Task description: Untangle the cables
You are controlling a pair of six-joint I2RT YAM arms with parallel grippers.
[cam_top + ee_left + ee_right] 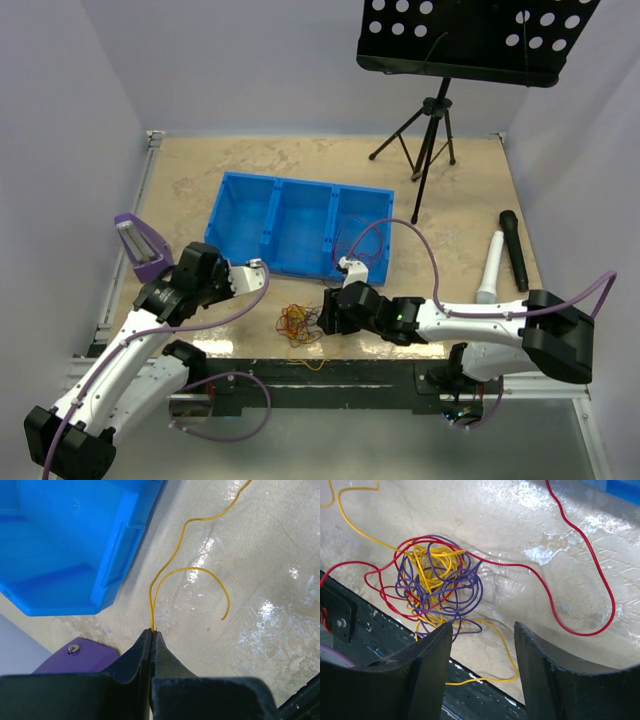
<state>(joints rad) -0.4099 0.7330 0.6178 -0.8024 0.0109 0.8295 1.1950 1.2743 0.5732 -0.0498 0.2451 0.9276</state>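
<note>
Blue bin (pixel 300 225) sits mid-counter (pixel 190 185), long side across the view, split into three compartments in a row. The only content made out is a thin red loop in the right-hand compartment; too fine in the top view to say whether it rests on the floor or hangs over the wall. The left wrist view shows one corner of the bin, smooth blue walls and floor. The cables (pixel 300 325) lie bunched near the counter's front edge, just ahead of the black mounting rail, between the two arms and apart from the bin. Close up the bunch is a loose knot: purple strands (pixel 470 587) coiled in overlapping rings, yellow loops (pixel 427 575) threaded through the middle, and a red strand (pixel 580 535) circling the knot, then swinging out in a wide bend to the right and running up toward the bin. One yellow tail trails over the rail. All strands are hair-thin and curly. Left claw (pixel 152 630) is pressed together on a yellow strand (pixel 192 568), pinched at the very tips; from the pinch two runs rise, one curving to a free end on the counter, the other snaking out of frame. Right claw (pixel 482 630) stands with its jaws apart and nothing between them, just to the right of the knot.
</note>
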